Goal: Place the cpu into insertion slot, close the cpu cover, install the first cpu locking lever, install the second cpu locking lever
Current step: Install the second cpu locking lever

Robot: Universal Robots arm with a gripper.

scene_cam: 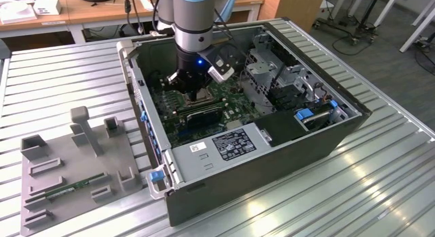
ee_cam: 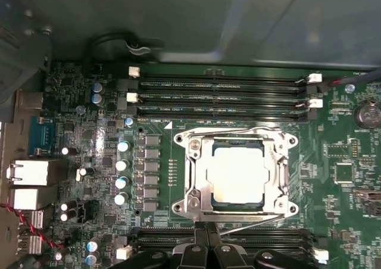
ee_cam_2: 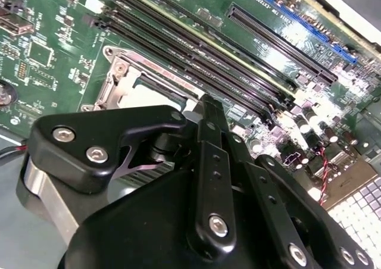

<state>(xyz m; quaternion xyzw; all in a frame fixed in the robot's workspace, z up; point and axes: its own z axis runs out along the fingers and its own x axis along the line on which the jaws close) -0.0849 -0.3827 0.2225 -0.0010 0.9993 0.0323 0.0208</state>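
Cpu [ee_cam: 238, 175] sat in your insertion slot [ee_cam: 196, 180] with the cpu cover [ee_cam: 280, 168] down around it, while your gripper's [ee_cam: 208, 233] fingers hovered beside it, shut and holding nothing.

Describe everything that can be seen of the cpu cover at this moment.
The cpu cover is a thin silvery square frame of bright metal with a square cut-out in the middle. In the first wrist view it lies flat and closed over the insertion slot, and the pale metal top of the cpu shows through the opening. Screw heads sit at its corners and a thin wire lever runs along its edges. The gripper is at the frame's edge; whether it touches is unclear.
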